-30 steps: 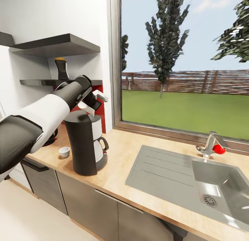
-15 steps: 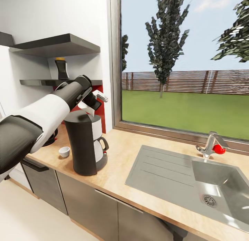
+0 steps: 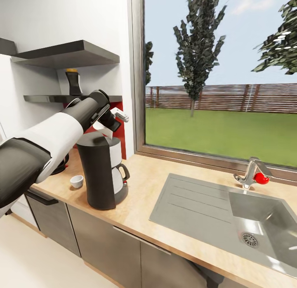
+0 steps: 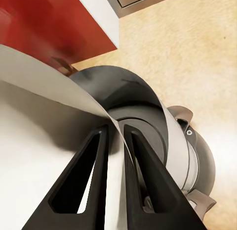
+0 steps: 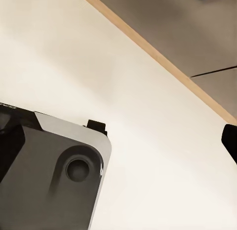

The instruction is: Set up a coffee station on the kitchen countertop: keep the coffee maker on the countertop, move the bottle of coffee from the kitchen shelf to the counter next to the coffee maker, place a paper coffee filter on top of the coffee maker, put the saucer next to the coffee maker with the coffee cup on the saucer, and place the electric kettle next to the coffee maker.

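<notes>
Left wrist view: the left hand (image 4: 114, 136) is seen with its two dark fingers (image 4: 84, 175) closed on the paper coffee filter (image 4: 54, 91), a thin white sheet that curves between them and spreads wide to one side. Just beyond the fingertips lies the flat dark top of the coffee maker (image 4: 123, 89), with the filter's edge directly over it; whether paper and top touch cannot be told. A glass carafe with a dark handle (image 4: 195, 156) is seen at the machine's front.

From the head view, the left hand (image 3: 108, 125) is held just above the top of the coffee maker (image 3: 97, 172), with the white filter (image 3: 103, 129) hanging from it down to the machine's top. The coffee maker stands on the kitchen countertop (image 3: 140, 197), near the worktop's front edge and toward its left end. The coffee cup (image 3: 76, 181) sits on the worktop just to the left of the machine, apart from it. The bottle of coffee (image 3: 74, 81) stands upright on the lower kitchen shelf (image 3: 45, 98), against the wall above the worktop's left end. A steel sink (image 3: 206, 213) with a tap (image 3: 251, 172) is set into the right part of the worktop, well apart from the machine.

The state of the right hand cannot be told from the right wrist view, where pale floor and the wooden strip along the foot of the cabinets are seen.
</notes>
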